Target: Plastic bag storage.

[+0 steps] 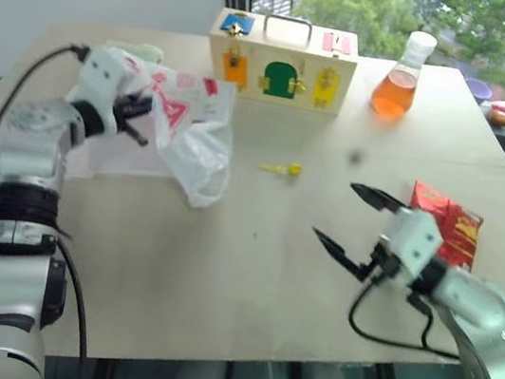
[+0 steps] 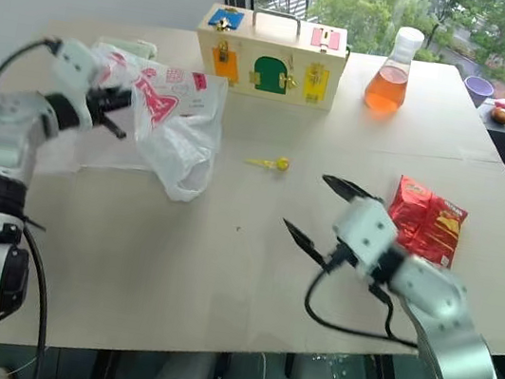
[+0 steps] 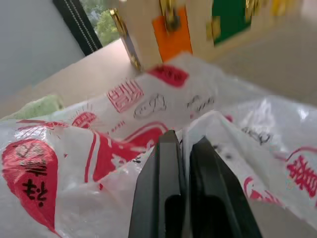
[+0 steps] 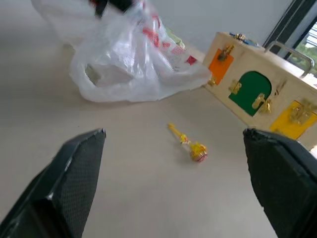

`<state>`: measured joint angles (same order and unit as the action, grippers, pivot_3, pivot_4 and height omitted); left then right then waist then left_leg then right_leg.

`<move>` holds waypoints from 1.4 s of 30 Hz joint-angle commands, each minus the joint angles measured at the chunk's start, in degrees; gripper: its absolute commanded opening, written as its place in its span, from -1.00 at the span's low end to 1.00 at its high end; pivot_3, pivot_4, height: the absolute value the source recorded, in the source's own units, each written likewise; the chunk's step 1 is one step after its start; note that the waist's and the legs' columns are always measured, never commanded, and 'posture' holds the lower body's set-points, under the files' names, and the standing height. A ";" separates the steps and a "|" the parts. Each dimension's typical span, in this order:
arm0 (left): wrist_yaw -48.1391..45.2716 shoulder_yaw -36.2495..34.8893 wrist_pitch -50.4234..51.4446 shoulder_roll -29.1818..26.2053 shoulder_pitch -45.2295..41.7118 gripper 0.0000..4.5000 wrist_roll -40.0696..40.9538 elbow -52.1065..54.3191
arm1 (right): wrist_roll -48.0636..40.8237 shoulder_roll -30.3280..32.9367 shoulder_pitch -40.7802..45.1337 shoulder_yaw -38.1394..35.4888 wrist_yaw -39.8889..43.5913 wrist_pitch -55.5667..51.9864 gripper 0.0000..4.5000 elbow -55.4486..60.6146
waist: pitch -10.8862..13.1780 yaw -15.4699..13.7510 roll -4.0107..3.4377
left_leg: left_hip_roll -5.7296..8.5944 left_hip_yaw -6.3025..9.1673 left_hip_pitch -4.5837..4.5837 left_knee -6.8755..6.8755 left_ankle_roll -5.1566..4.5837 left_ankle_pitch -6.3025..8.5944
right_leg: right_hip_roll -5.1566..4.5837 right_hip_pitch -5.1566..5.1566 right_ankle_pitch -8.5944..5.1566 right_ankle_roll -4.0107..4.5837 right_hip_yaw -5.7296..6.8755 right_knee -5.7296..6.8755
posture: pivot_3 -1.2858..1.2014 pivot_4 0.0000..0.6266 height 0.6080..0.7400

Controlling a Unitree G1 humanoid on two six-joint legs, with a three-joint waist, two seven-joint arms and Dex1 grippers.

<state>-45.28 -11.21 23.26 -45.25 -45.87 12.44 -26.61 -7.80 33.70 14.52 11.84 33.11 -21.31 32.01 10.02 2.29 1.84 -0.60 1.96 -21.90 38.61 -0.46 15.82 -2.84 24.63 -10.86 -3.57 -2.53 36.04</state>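
Observation:
The plastic bag (image 1: 194, 132), translucent white with red print, lies crumpled at the left of the table, with one part lifted off the surface. My left gripper (image 1: 140, 124) is shut on a fold of the bag's film; in the left wrist view its fingers (image 3: 168, 163) press together with white film (image 3: 124, 114) pinched between them. My right gripper (image 1: 336, 210) hovers open over bare table at the right, well apart from the bag, with nothing between its fingers. The right wrist view looks between those spread fingers towards the bag (image 4: 133, 69).
A wooden lock box (image 1: 283, 60) stands at the back middle, with a flask of orange liquid (image 1: 400, 78) to its right. A small yellow lollipop (image 1: 285, 168) lies mid-table. A red snack packet (image 1: 447, 225) lies beside my right gripper. Green cloth (image 1: 135, 51) peeks out behind the bag.

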 commanded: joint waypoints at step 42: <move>19.60 6.32 50.88 6.83 -22.51 -1.00 10.12 22.13 | -13.18 -22.73 27.81 2.14 -6.99 -35.32 -0.67 -14.53 | 0.16 1.67 -0.24 | 0.18 0.41 -0.09 -0.08 0.63 -0.45 | 0.19 0.74 0.03 0.04 -0.16 0.97 | 0.03 -0.52 1.00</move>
<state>-24.72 -3.96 74.42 -37.51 -66.35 22.06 -5.35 -24.41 11.31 40.85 12.83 29.32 -58.05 20.56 10.17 3.97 1.60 -0.45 2.35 -21.88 38.53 0.17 15.37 -2.62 25.28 -10.84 -3.54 -2.74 37.04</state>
